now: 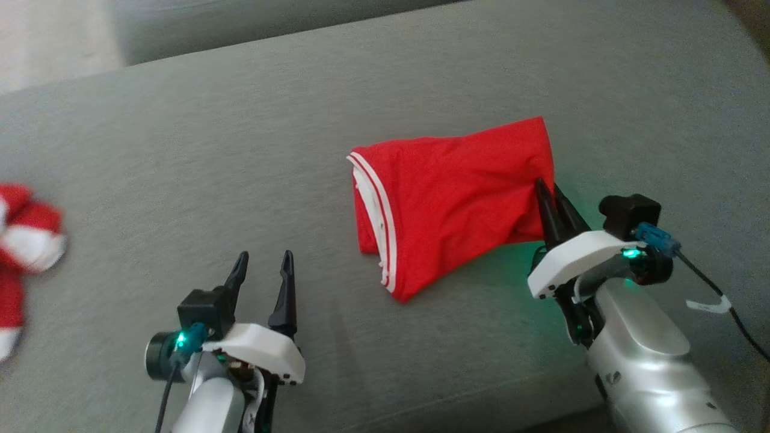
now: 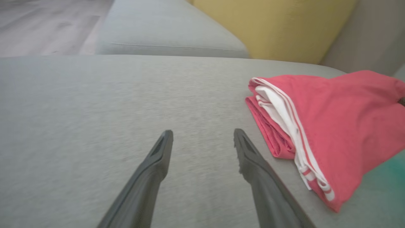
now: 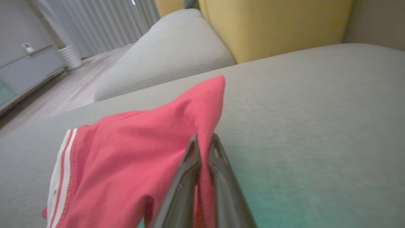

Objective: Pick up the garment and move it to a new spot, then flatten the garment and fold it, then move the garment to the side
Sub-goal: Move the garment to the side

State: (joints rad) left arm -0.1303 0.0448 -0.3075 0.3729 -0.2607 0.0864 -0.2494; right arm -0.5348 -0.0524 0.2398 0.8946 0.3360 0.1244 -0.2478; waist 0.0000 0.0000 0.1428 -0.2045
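Nearest to the robot, the left gripper point(image 1: 264, 255) is hanging just above the grey sofa seat point(image 1: 210, 150). Its two dark fingers are standing wide apart and are holding nothing. The garment is lying a little to its right, apart from it.

A bit further forward, the right gripper point(image 1: 546, 183) is pinching the right edge of the red garment point(image 1: 457, 198). In the right wrist view its fingers point(image 3: 186, 171) are pressing together with only a thin layer of red cloth between them, and the corner of the cloth above them is rising off the seat.

The garment itself is lying near the middle of the seat as a compact bundle of several layers. Its white-striped hem point(image 2: 294, 126) is turning toward the left gripper. Far to the left, another red and white cloth point(image 1: 24, 240) is lying at the edge of the head view, well apart. Behind the seat, a second grey cushion point(image 2: 164, 38) and a yellow cushion point(image 2: 269, 28) are showing.

To my judgement, the moving, flattening and folding are looking already done, because the layers are lying one over another quite neatly. What is remaining seems to be the last part, taking the folded garment to the side, and the right gripper seems to be starting this now. I cannot be fully sure of it. With only one edge pinched, the fold is risking to open when the garment is lifted.
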